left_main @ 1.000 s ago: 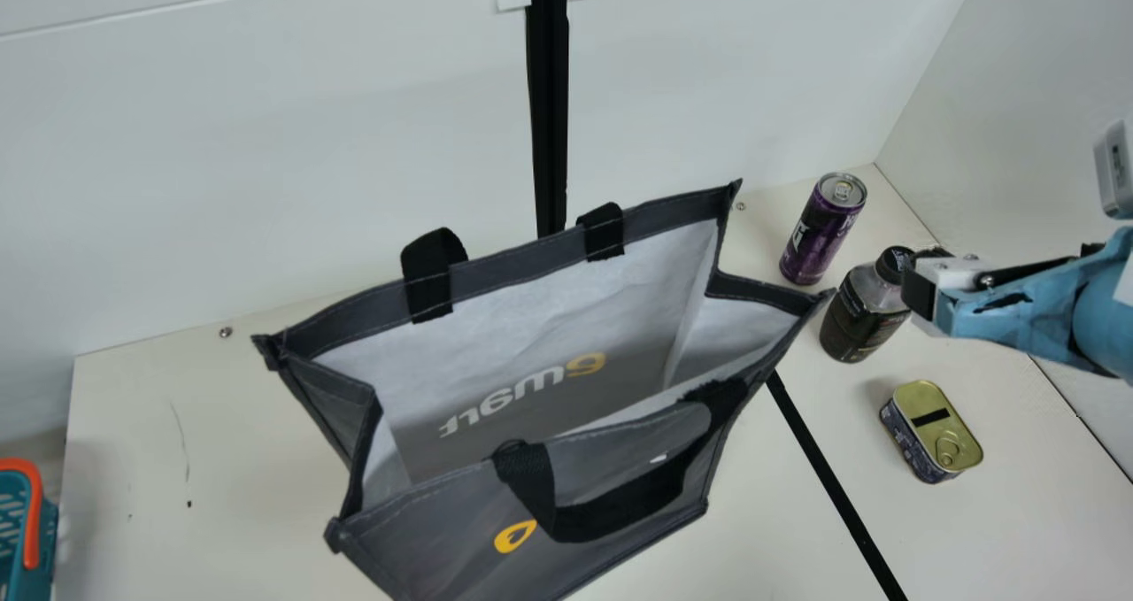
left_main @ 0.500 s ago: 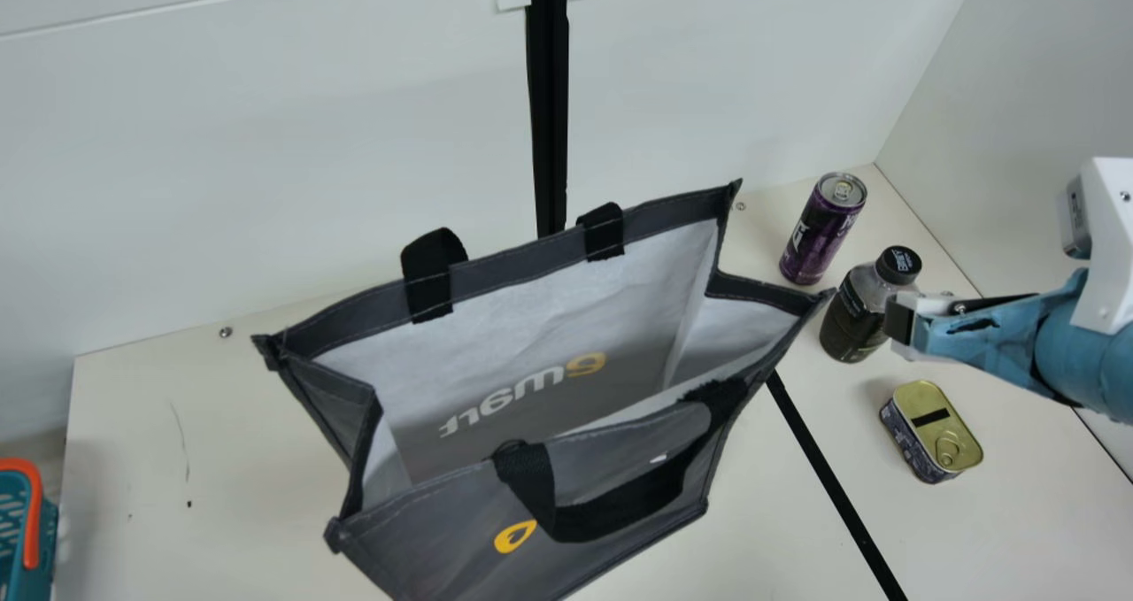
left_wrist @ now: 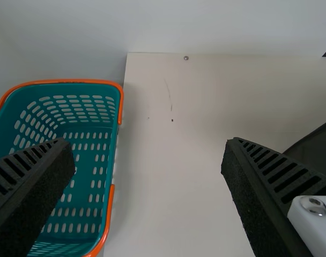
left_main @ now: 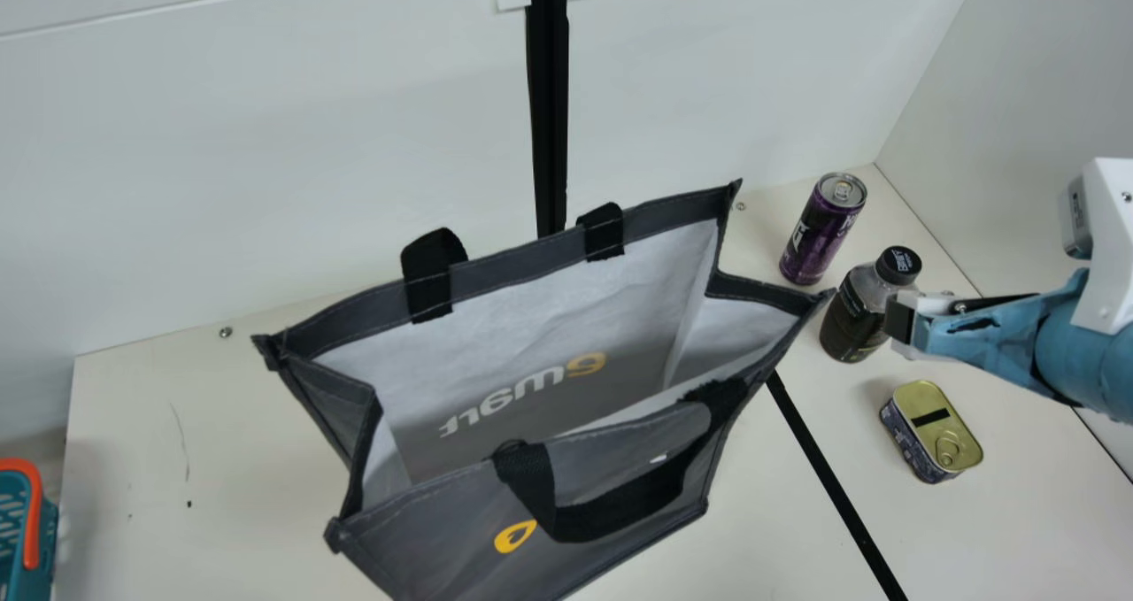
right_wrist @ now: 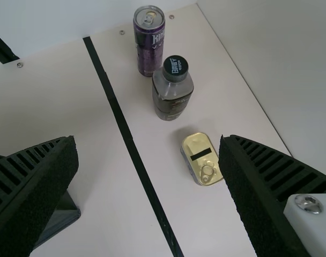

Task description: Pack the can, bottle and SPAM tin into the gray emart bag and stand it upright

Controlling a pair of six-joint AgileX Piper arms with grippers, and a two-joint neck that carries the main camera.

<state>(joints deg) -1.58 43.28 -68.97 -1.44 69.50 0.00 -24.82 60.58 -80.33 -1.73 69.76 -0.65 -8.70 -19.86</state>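
In the main view, the gray bag [left_main: 443, 543] stands gaping on the table [left_main: 239, 459]; from its mouth, the can [left_main: 813, 238] stands at two o'clock, the bottle [left_main: 851, 313] at three, and the tin [left_main: 936, 426] lies ring-pull up between three and four; a teal basket [left_main: 34, 530] sits at eight. The right gripper [left_main: 899, 322] hangs above the table, its fingers wide apart; the left gripper's [left_wrist: 147, 144] fingers are spread too, near the basket.

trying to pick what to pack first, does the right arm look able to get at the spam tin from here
Probably yes: the right hand is open, nothing lies on the SPAM tin, and the bottle stands apart from it.
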